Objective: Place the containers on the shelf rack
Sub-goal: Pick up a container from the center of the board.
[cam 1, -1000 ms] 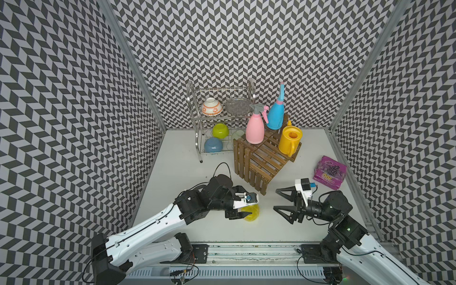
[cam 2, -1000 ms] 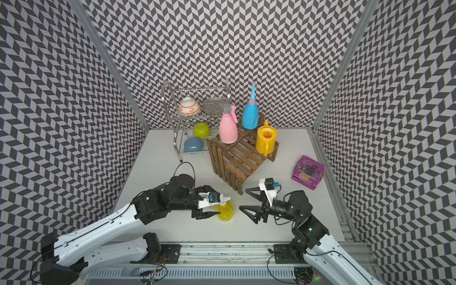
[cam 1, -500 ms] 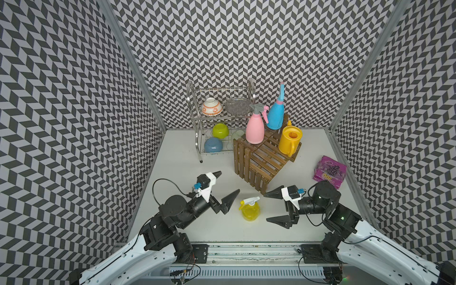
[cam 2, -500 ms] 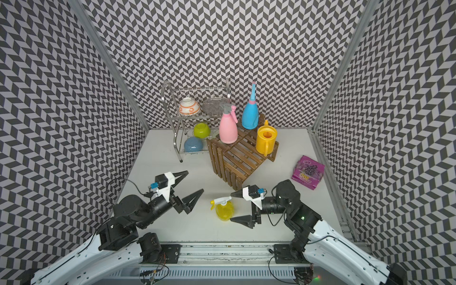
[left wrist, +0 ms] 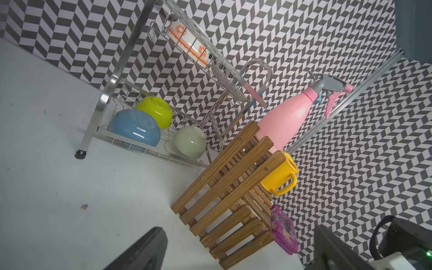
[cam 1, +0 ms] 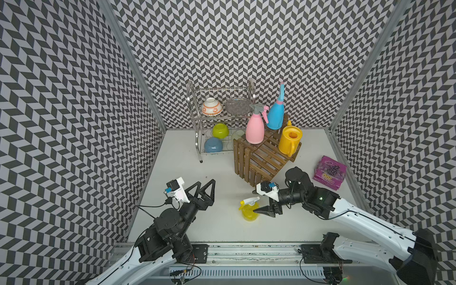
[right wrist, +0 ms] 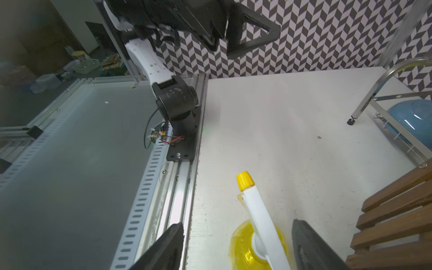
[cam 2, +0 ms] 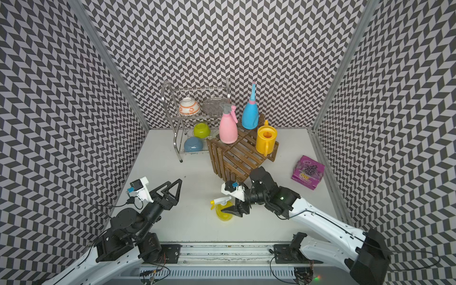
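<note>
Moved: since a second ago the left gripper has let go of the yellow spray bottle and backed off; the right gripper has come in around it.
Left gripper: jaws spread wide, empty, raised above the table, well apart from the bottle.
Yellow spray bottle: upright on the table, in front of the shelf rack, not yet on it.
Right gripper: fingers on either side of the bottle's body, with a gap on at least one side in the right wrist view; not yet clamped.
Shelf rack, upper tiers: pink spray bottle, then blue spray bottle, both upright.
Shelf rack, right side: yellow watering can standing on a tier, handle toward the front.
Done: three of four containers are on the rack.
Left: grip the yellow bottle, lift it, set it on a free lower tier.
</note>
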Motion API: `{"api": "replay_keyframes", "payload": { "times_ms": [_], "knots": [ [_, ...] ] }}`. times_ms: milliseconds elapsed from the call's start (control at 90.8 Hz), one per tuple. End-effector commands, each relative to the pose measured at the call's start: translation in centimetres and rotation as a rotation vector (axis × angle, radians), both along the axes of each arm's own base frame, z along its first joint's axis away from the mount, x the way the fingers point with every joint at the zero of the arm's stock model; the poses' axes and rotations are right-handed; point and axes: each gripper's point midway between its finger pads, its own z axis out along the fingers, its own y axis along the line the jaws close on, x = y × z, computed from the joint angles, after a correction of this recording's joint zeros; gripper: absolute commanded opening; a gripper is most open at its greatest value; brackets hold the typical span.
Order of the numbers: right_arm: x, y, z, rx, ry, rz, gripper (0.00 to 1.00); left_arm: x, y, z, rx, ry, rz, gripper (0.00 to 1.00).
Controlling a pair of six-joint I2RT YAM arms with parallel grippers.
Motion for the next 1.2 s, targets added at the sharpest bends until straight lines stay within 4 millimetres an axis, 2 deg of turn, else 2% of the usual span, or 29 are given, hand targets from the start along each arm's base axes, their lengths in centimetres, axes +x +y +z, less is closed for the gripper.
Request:
{"api": "replay_keyframes", "payload": {
  "times_ms": [0,110,319,463,793,969,1013,1190],
  "knots": [
    [1.7,0.5,-0.3,-0.052,-0.05,-0.039,0.7,0.2,-0.7,-1.1,0.029,0.058,-0.018,1.0],
    [2.2,1.1,-1.3,-0.101,-0.038,-0.015,0.64,0.4,-1.9,-1.4,0.061,0.073,-0.052,1.0],
    [1.8,1.9,-2.6,-0.133,-0.008,0.053,0.56,0.8,-3.5,-1.9,0.095,0.09,-0.105,1.0],
    [1.9,1.9,-3.6,-0.153,0.006,0.059,0.49,1.3,-3.7,-2.4,0.096,0.104,-0.118,1.0],
    [1.5,2.0,-3.8,-0.14,0.018,0.075,0.31,2.1,-3.2,-2.8,0.072,0.121,-0.126,1.0],
    [1.3,1.8,-3.4,-0.124,0.03,0.056,0.2,2.5,-3.2,-2.2,0.079,0.101,-0.118,1.0],
    [1.2,1.6,-3.0,-0.114,0.029,0.045,0.15,2.7,-3.2,-2.1,0.085,0.1,-0.117,1.0],
    [1.0,0.8,-0.8,-0.036,0.013,-0.02,0.06,3.2,-3.4,-1.8,0.1,0.09,-0.116,1.0]
  ]
}}
